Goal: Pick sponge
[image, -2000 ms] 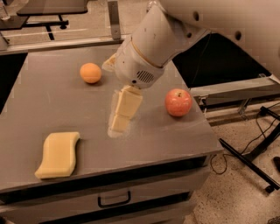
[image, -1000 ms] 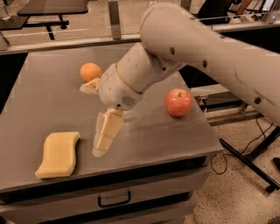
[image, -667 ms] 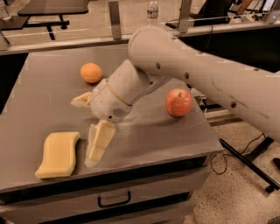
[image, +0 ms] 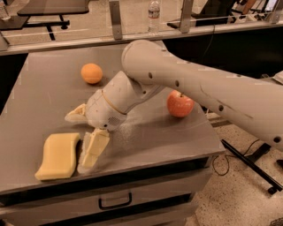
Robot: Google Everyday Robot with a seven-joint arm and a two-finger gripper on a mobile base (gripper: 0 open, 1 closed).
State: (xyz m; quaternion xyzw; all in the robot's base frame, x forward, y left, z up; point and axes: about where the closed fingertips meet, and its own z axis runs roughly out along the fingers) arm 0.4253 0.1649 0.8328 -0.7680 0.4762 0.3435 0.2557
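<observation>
The sponge [image: 56, 156], a pale yellow foam block with wavy long edges, lies flat near the front left edge of the grey table [image: 44, 95]. My gripper [image: 78, 140] hangs low over the table just right of the sponge. It is open: one pale finger [image: 93, 149] points down along the sponge's right edge, the other points left behind the sponge's far end. The sponge is not held. The white arm [image: 199, 90] reaches in from the right.
An orange [image: 91, 73] sits at the back of the table. A red apple [image: 179, 104] sits at the right, behind the arm. A drawer handle [image: 115, 202] is below the front edge. A water bottle [image: 153, 13] stands behind the table.
The gripper has moved left and toward the front, from the table's middle down to the sponge's right side. The sponge, orange and apple have not moved.
</observation>
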